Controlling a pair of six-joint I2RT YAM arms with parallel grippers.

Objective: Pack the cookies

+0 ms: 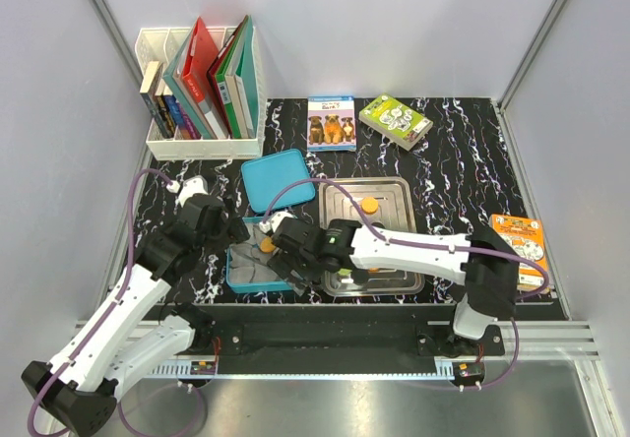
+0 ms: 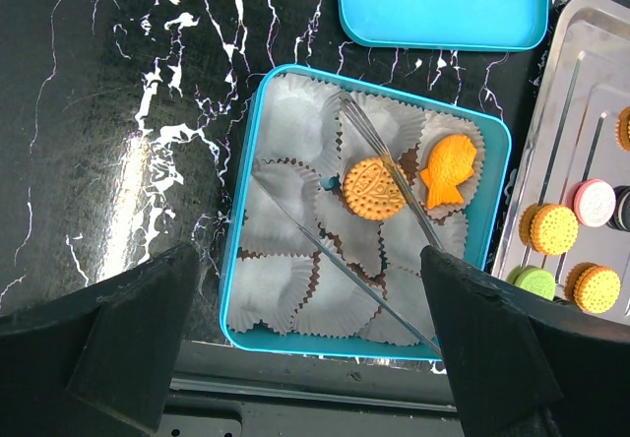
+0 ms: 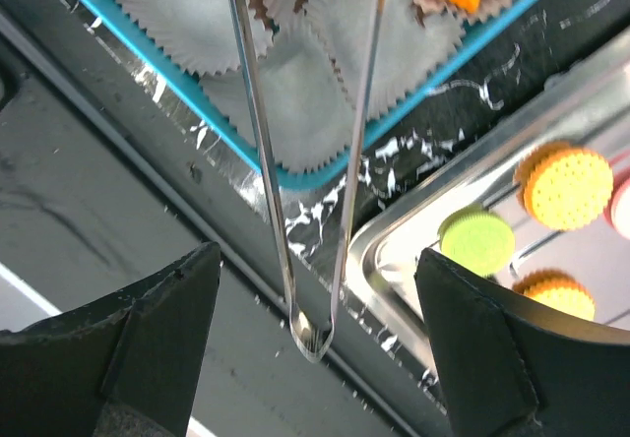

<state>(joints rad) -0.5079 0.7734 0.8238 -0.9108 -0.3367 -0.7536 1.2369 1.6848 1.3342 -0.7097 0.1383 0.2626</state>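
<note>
In blue tin (image 2: pixel 258 161): two orange cookies sit in paper cups (image 2: pixel 346 222); other cookies (image 2: pixel 554 228) wait on tray (image 2: pixel 581 83). Across tin lie tongs (image 3: pixel 311 339). Both gape empty: left hand (image 2: pixel 307 255) over tin, right hand (image 3: pixel 317 260) straddling tongs, likely to grasp.

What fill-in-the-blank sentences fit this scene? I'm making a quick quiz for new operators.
1. The left wrist view shows ___ cookies resting in the blue tin.
2. The green cookie lies on the metal ___.
3. The fish-shaped cookie is coloured ___.
4. The right gripper has its jaws ___.
Missing words: two; tray; orange; open.
</note>
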